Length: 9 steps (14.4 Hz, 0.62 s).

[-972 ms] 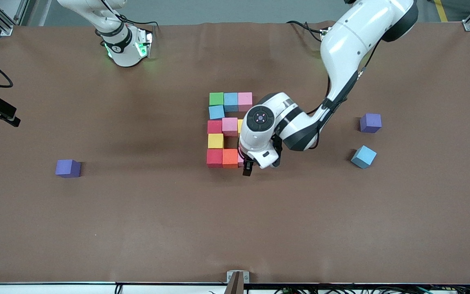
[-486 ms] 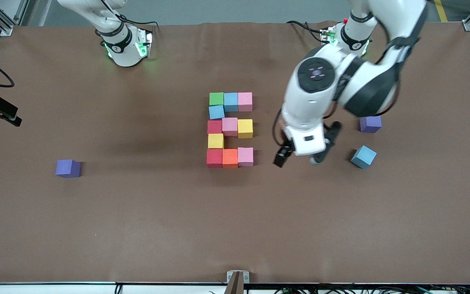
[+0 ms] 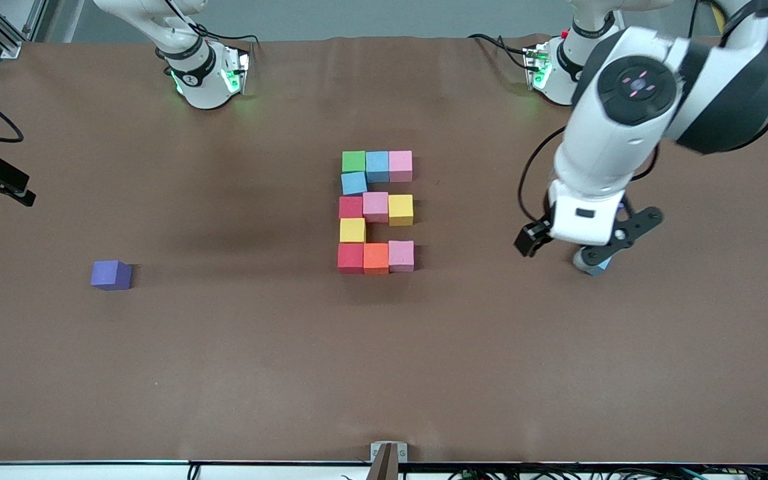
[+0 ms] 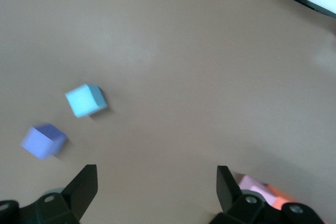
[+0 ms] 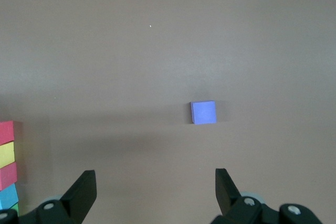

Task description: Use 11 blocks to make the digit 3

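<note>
Several blocks lie joined in a blocky figure mid-table. It runs from the green block (image 3: 353, 161) in the row farthest from the front camera to the pink block (image 3: 401, 256) in the nearest row. A loose light blue block (image 3: 599, 267) (image 4: 85, 99) lies toward the left arm's end, mostly hidden under the left hand. My left gripper (image 3: 554, 250) (image 4: 156, 187) hangs open and empty over the table beside that block. The right gripper (image 5: 156, 187) is open and empty, at the left edge of the front view, and that arm waits. The figure's edge, starting with a red block (image 5: 6, 132), shows in the right wrist view.
One purple cube (image 3: 111, 275) (image 5: 203, 112) sits toward the right arm's end. Another purple cube (image 4: 43, 141) lies beside the loose light blue block, hidden by the left hand in the front view. A bracket (image 3: 388, 453) sits at the table's near edge.
The left gripper has left the pink block at the figure's near corner, risen and swung toward the left arm's end, now by the loose light blue block. The right arm has not moved.
</note>
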Motion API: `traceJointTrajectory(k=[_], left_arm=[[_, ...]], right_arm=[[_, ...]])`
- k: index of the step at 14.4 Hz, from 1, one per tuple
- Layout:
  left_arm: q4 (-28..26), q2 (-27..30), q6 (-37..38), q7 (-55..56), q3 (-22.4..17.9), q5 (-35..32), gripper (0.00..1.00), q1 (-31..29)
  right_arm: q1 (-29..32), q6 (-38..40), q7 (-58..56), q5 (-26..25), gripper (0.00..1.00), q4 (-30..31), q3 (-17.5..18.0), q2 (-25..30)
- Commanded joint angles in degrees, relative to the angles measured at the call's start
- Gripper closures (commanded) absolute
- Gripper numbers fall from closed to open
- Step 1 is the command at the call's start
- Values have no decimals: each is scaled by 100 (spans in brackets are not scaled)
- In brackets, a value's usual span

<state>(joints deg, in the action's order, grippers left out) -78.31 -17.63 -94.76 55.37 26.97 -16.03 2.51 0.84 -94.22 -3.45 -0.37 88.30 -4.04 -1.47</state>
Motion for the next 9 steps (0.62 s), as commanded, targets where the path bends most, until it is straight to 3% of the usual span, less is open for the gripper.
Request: traceJointTrajectory(k=[1,3,5,6,9], left_arm=[[-185,461,316,-745,-69,39,0,-92],[-263,768,754,-1341,-497,196,0,38],[-290,1006,897,-2009,-1750,503,0,905],[-342,1103,906,-2482,-1957,809,0,935],[-597,1393,897,-3680,-2388,918,0,883]], right_arm=[[-5,1,-50,-34,0,135,17,121],[-5,9,-50,-34,0,135,17,121],[-5,9,-50,-34,0,135,17,121],[-13,9,-50,-34,0,135,17,121],[4,9,-50,-34,0,135,17,121]])
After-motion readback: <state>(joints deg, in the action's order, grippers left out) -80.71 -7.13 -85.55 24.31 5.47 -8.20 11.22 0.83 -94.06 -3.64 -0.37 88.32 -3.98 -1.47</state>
